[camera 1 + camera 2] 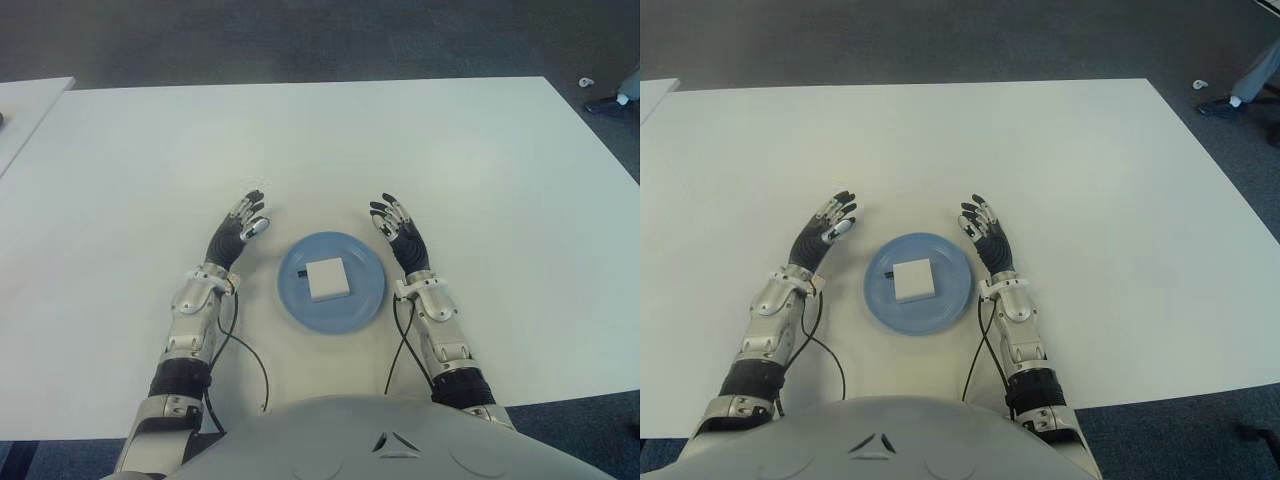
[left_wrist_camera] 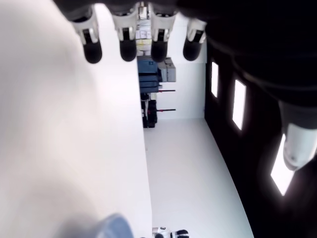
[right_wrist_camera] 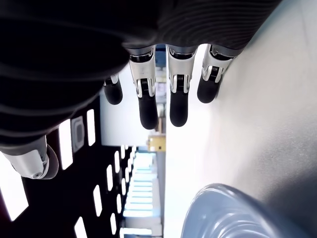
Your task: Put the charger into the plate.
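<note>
A white square charger (image 1: 327, 279) lies flat in the middle of a round blue plate (image 1: 363, 300), which sits on the white table (image 1: 320, 150) near the robot's body. A short dark stub shows at the charger's left edge.

The left hand (image 1: 240, 228) is just left of the plate, palm turned inward, its fingers (image 2: 127, 48) stretched out and spread, holding nothing. The right hand (image 1: 398, 233) is just right of the plate, likewise extended with fingers (image 3: 147, 111) straight and apart, and empty. Both hands flank the plate without touching it, fingertips pointing toward the far side of the table.

A thin black cable (image 1: 250, 355) loops on the table beside the left forearm. At the far left, the corner of a 2nd white table (image 1: 25, 105) shows. At the far right, a person's shoe (image 1: 1215, 106) is on the dark floor.
</note>
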Motion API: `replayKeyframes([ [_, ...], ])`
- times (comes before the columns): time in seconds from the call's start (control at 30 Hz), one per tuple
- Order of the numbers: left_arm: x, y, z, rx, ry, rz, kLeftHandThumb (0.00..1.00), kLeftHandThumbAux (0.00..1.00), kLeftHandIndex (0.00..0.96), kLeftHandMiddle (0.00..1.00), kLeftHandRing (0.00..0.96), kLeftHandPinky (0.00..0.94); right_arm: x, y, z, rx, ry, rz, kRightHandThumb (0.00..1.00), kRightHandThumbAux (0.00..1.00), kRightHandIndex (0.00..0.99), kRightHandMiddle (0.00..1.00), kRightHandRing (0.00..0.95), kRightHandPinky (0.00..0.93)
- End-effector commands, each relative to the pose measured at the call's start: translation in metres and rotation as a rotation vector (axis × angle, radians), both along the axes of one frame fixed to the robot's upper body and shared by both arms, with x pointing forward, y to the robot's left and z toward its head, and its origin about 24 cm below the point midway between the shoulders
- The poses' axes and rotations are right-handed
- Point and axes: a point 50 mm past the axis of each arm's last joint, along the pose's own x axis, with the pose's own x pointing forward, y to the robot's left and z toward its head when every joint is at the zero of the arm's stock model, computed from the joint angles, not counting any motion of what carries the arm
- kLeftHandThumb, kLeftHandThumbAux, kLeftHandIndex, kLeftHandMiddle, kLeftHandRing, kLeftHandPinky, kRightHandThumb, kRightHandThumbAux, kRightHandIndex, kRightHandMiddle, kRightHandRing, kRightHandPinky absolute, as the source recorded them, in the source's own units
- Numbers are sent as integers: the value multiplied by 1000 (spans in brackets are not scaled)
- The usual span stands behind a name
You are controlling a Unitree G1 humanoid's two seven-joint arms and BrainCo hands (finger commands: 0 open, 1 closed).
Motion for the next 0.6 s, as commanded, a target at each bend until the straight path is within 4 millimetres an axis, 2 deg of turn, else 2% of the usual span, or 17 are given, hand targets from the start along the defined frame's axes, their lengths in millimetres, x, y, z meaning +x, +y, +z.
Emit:
replayKeyframes([
  [0.03, 1, -1, -3, 5, -6, -17, 0, 484, 0, 0, 0, 0, -6, -4, -11, -8, 60, -9, 0, 447, 75, 210, 173, 81],
  [0.4, -2, -4, -6, 36, -16, -6, 0, 489, 0, 0, 0, 0, -7, -6, -11, -16, 60, -12, 0, 462, 78, 211, 176, 85],
  [0.6, -21, -6, -13, 42, -25, 42, 0, 504, 0, 0, 0, 0, -7, -8, -11, -18, 59, -16, 0, 469, 75, 202, 168, 93],
])
